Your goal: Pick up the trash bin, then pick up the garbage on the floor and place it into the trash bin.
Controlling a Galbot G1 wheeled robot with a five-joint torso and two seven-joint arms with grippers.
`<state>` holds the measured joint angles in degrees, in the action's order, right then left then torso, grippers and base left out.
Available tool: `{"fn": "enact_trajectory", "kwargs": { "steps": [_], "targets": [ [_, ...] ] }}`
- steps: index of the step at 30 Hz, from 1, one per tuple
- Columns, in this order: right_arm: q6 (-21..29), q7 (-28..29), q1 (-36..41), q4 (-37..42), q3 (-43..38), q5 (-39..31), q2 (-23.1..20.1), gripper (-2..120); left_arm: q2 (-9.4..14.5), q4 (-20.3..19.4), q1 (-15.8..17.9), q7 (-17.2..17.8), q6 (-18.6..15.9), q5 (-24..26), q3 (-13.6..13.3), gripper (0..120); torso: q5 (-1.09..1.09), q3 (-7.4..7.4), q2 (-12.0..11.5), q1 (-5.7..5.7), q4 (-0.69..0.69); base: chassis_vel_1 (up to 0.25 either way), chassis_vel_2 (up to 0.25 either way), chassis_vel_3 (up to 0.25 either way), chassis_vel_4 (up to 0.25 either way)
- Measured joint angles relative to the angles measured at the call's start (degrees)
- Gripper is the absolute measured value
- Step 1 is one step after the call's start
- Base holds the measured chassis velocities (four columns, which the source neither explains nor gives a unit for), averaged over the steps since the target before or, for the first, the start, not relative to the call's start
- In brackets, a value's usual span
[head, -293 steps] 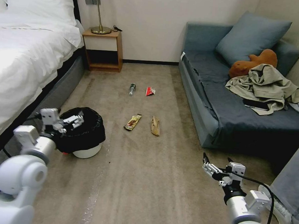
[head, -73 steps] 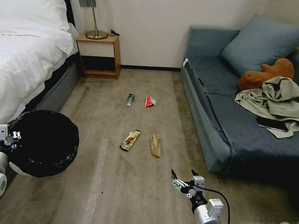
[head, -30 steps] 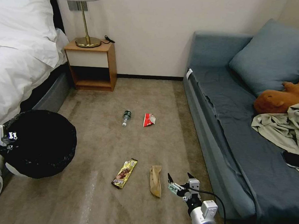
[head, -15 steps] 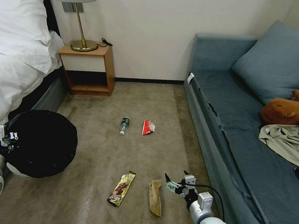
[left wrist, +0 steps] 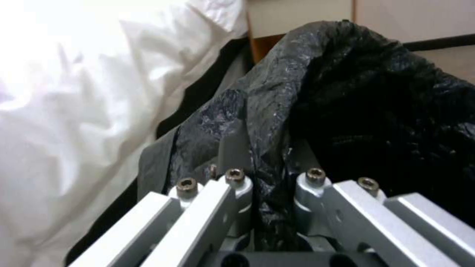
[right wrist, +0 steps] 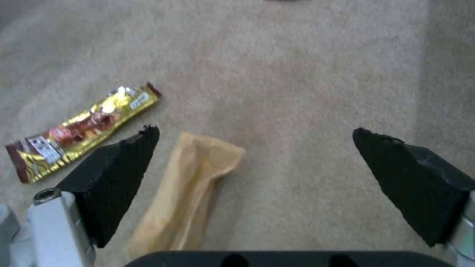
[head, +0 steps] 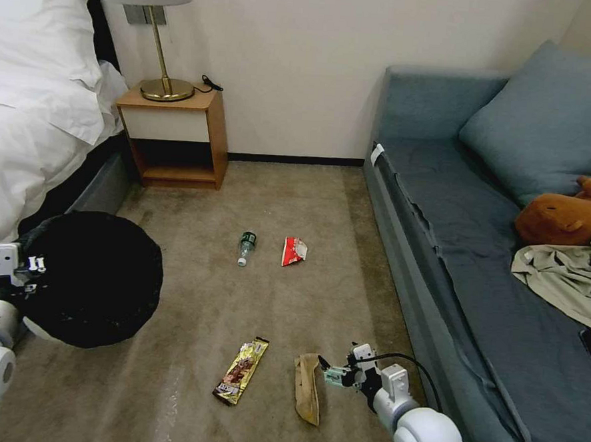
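Black-lined trash bin [head: 92, 278]; gold-brown wrapper [head: 241, 370]; tan paper wrapper [head: 307, 396]; red-and-white packet [head: 294, 251].

Your left gripper [left wrist: 265, 207] fingertips are hidden by the trash bin [head: 92, 278] bag; bin's white base mostly covered. Bottle [head: 245, 246] label too small to read.

Even, soft room light, no hard shadows. White bedding [left wrist: 59, 92] beside the left hand [left wrist: 267, 185] blows out to glare. Both wrist views soft, carpet [right wrist: 307, 74] beyond the right hand [right wrist: 257, 148] blurred.
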<state>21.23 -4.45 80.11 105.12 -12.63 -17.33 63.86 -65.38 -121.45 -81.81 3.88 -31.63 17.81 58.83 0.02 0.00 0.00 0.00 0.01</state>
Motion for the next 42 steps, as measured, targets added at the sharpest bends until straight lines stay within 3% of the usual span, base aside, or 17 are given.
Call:
{"fn": "enact_trajectory", "kwargs": {
  "steps": [9,18,30,42],
  "targets": [
    [2.4,-1.6,-7.6,-5.9,5.5,-5.1,-5.9,100,-1.9,-1.6,0.2,-1.3,0.1,-4.1,-3.5,5,-0.01,0.00,0.0,0.00,-0.01,0.000,0.000,0.000,0.000],
    [2.7,-3.7,-15.5,-12.2,13.0,-6.6,-8.0,100,-3.3,-3.4,-0.8,-2.2,1.2,-5.3,-4.1,5,-0.01,0.00,0.0,0.00,0.00,0.000,0.000,0.000,0.000],
    [3.3,-5.9,-20.0,-15.4,18.2,-7.9,-7.6,100,-2.5,-0.6,-0.8,-3.0,2.1,-4.2,-2.8,5,-0.02,0.00,0.0,0.00,0.00,0.000,0.000,0.000,0.000],
    [3.0,-6.2,-24.4,-23.7,23.7,-5.4,-4.7,100,-1.5,0.8,0.2,-3.2,2.2,-3.2,-3.8,5,-0.02,0.00,0.0,0.00,-0.01,0.000,0.000,0.000,0.000]
  ]
}}
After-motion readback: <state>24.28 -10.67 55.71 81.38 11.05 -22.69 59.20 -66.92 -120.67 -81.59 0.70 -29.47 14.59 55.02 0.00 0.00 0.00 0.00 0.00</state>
